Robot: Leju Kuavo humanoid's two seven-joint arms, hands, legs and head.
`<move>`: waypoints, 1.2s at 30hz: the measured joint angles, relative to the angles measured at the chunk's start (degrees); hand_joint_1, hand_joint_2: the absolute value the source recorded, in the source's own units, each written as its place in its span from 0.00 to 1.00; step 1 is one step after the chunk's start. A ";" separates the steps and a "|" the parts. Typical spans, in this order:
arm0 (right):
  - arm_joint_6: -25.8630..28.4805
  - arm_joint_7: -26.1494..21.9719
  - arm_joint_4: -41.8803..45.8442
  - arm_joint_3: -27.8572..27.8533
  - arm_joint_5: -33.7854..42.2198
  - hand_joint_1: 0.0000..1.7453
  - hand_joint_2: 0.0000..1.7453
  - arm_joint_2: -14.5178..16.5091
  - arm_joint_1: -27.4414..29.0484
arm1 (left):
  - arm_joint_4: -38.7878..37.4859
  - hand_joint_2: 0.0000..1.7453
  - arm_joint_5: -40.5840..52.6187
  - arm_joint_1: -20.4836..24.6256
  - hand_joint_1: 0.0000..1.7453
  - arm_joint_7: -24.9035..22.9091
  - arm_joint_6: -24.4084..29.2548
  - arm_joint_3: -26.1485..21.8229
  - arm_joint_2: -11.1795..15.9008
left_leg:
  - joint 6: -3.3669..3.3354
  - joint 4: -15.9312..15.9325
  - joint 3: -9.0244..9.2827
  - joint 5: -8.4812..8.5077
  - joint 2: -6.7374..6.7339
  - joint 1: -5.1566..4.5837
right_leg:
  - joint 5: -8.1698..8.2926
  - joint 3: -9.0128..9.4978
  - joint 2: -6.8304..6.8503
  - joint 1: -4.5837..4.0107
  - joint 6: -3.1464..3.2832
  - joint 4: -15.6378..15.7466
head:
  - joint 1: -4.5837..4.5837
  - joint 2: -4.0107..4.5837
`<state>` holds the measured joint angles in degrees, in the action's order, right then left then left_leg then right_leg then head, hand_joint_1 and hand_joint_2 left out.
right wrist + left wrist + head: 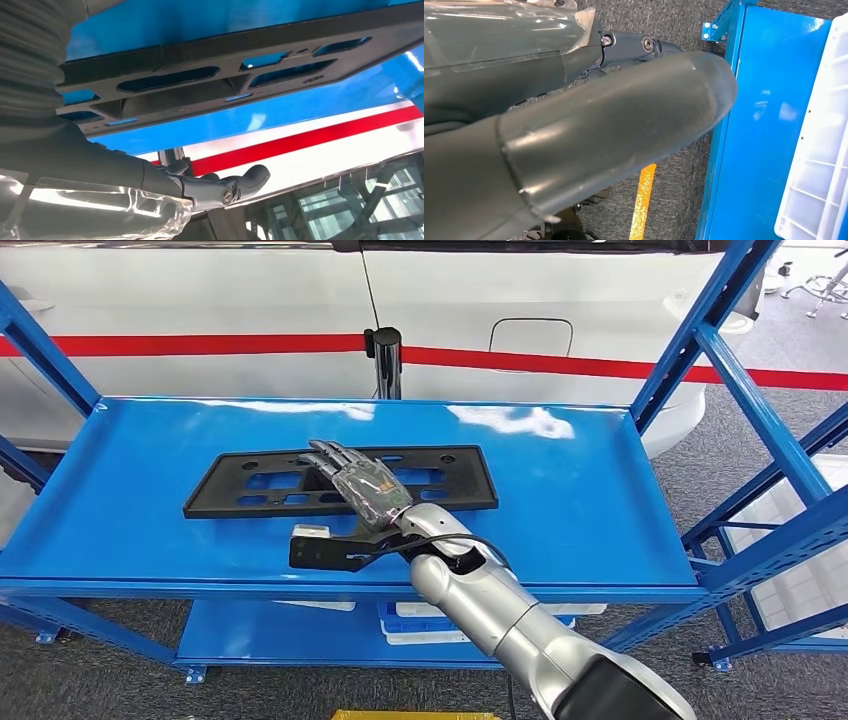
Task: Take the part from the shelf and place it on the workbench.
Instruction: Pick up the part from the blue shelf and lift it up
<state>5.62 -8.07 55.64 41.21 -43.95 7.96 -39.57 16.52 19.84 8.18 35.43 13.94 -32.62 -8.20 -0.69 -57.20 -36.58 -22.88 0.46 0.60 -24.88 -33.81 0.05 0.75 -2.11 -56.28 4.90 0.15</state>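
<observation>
Black plastic, flat and full of cut-outs: that was the part (340, 480), lying lengthwise on the blue shelf (560, 510), toward the rear half, with a white car behind the rack. My right hand (358, 483) hung over its middle, palm down, fingers stretched forward and close together, holding nothing. From the head view I could not tell whether my fingertips touched the plate or floated just above it; my right wrist view showed the fingers (250, 179) clear of the part's slotted face (220, 80), so I judged there was no grip yet.

My left hand (574, 130) hung low beside the shelf's leg, above grey carpet and a yellow floor stripe; whether it was spread or curled I could not tell, since its thumb blocked the camera.

What worried me was the shape of the thing. A thin, wide panel lying flush on slick painted steel offers no edge to get under, so pressing down would likely skate it backward toward the rear lip instead of lifting it. Catching it through a slot near the centre looked possible, but one-handed the long ends would sag or swing and might clip the blue uprights (700, 340) on the way out. My wrist's black bracket (325, 548) also sat low near the shelf's front edge and could snag there.
</observation>
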 joint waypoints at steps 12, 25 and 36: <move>1.38 0.60 -3.03 0.06 -2.39 0.00 1.00 0.07 -0.10 | -0.02 0.00 0.78 -0.03 0.00 -0.13 -0.49 -0.33 0.02 | 0.00 0.00 0.00 0.00 0.00 0.00 | 0.00 0.00 0.00 0.00 0.00 0.00 | -0.01 0.00; 12.73 8.25 -7.76 -0.72 -20.26 0.00 1.00 -1.43 -0.89 | -0.04 0.00 2.69 -0.12 0.00 0.67 -1.81 -0.45 0.02 | 0.00 0.00 0.00 0.00 0.00 0.00 | 0.00 -0.01 0.00 0.01 0.00 0.00 | -0.01 0.00; 18.48 14.14 -11.15 -2.41 -34.18 0.98 1.00 -4.69 -0.42 | -0.04 0.00 4.72 -0.12 0.00 0.33 -2.55 -0.45 0.00 | 0.00 -0.02 0.01 0.00 -0.01 -0.01 | 0.00 -0.03 -0.01 0.01 -0.01 0.01 | 0.00 0.00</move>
<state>24.10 6.07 44.49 38.80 -78.13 3.27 -39.99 16.48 24.56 8.07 35.76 11.39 -33.07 -8.20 -0.69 -57.22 -36.58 -22.88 0.45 0.59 -24.88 -33.83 0.04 0.76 -2.12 -56.27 4.90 0.15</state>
